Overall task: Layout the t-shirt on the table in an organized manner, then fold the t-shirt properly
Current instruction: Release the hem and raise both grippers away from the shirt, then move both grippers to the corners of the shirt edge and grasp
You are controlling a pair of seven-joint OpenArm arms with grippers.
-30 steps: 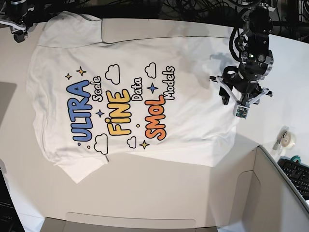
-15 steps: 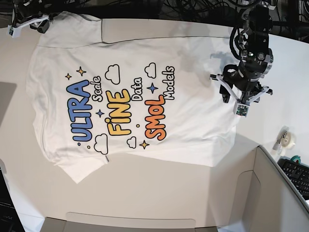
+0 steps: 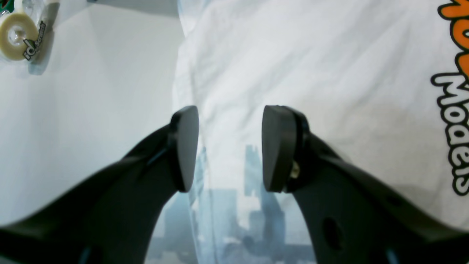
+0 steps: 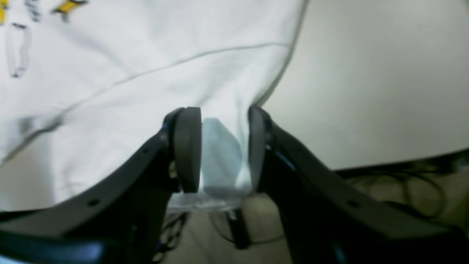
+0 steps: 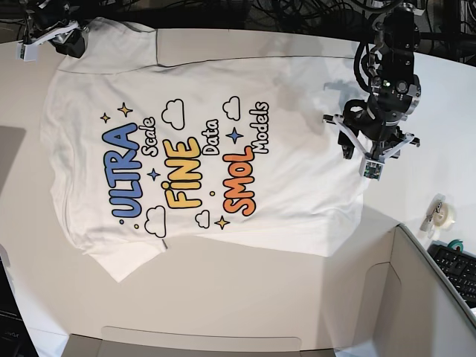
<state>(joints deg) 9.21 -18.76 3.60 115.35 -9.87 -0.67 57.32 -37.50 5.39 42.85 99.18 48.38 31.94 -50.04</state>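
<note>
The t-shirt (image 5: 201, 149) lies spread flat and print side up on the table (image 5: 245, 297), its colourful words across the middle. My left gripper (image 5: 370, 137) hangs over the shirt's right-hand edge. In the left wrist view this left gripper (image 3: 229, 146) stands open above that edge of the t-shirt (image 3: 293, 66), with nothing between the pads. My right gripper (image 5: 63, 41) is at the far left sleeve corner. In the right wrist view the right gripper (image 4: 220, 146) is open, its fingers astride the edge of the sleeve cloth (image 4: 146, 91).
A tape roll (image 5: 442, 214) lies on the table right of the shirt, also seen as the tape roll (image 3: 16, 36). A grey bin (image 5: 424, 305) fills the near right corner, with a keyboard (image 5: 457, 271) beyond it. Cables run behind the table's far edge (image 4: 366, 161).
My right gripper has moved to the right along the far edge, from the table's corner onto the sleeve. The left arm and the shirt have stayed still.
</note>
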